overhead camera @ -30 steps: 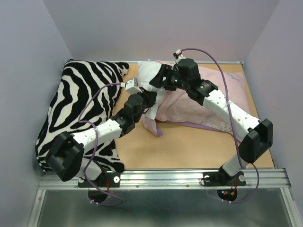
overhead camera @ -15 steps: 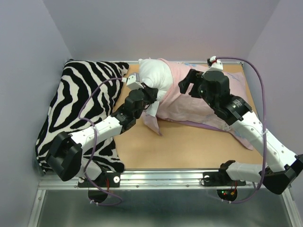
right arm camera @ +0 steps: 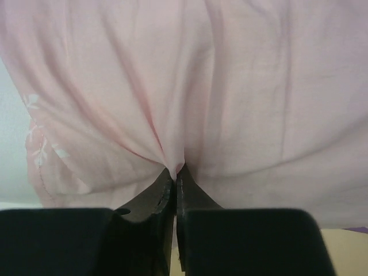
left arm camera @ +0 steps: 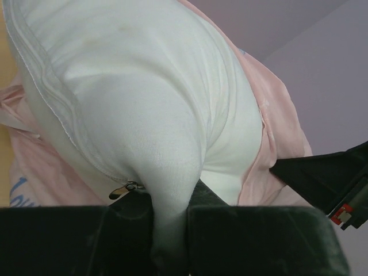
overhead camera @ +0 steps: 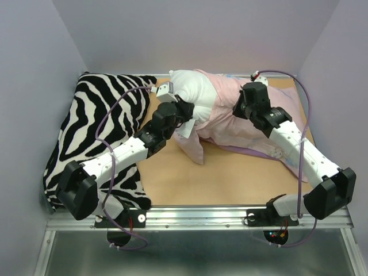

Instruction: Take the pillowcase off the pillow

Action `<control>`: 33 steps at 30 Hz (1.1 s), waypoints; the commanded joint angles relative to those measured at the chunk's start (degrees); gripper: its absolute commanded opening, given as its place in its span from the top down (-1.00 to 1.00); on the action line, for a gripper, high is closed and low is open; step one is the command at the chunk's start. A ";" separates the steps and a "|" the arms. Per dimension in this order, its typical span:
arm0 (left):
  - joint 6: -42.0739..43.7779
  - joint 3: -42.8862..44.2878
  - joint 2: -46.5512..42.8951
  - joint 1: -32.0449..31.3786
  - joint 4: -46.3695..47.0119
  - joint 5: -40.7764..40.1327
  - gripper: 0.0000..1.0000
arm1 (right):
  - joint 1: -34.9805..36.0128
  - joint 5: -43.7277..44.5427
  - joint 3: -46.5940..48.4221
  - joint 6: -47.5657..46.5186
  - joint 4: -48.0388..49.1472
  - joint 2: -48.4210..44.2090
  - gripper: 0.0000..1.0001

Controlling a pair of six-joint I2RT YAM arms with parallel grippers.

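Observation:
The white pillow (overhead camera: 192, 89) lies at the back centre of the table, its left end bared. The pink pillowcase (overhead camera: 236, 123) covers its right part and trails flat to the right, showing its pale inner side. My left gripper (overhead camera: 185, 109) is shut on a pinched fold of the pillow (left arm camera: 144, 103), with the fabric squeezed between the jaws of that gripper (left arm camera: 169, 230). My right gripper (overhead camera: 237, 109) presses down on the pillowcase; in the right wrist view it (right arm camera: 175, 172) is shut on a small tuck of the pink cloth (right arm camera: 230, 86).
A large zebra-striped pillow (overhead camera: 98, 126) fills the table's left side, under my left arm. Lilac walls close in the back and both sides. Bare wooden tabletop (overhead camera: 230, 178) lies in front of the pillowcase. The right gripper shows in the left wrist view.
My right gripper left the pillow's end, swung right while open, then came down and shut on the pillowcase. More white pillow is bared. The left gripper kept its hold.

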 commanded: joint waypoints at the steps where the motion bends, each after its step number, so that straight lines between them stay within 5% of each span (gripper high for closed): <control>1: 3.86 7.40 -4.95 2.91 3.50 -2.90 1.00 | -5.33 0.59 -1.75 -1.48 -0.58 -5.04 0.91; 12: 1.93 14.35 -11.27 21.19 -2.49 4.22 1.00 | -24.92 -6.35 -4.65 0.54 -1.82 -2.33 0.99; 19: -3.88 9.88 -16.81 30.88 -5.31 11.33 1.00 | -39.17 -15.84 -2.99 1.86 0.21 3.21 0.99; 29: -3.34 -7.58 -20.86 10.97 -2.51 12.58 1.00 | -36.90 -23.22 -1.57 -0.59 3.02 5.42 0.98; 33: -6.25 -15.50 -18.15 -4.66 0.48 2.16 1.00 | -30.86 -22.70 0.17 -2.53 2.58 3.05 0.44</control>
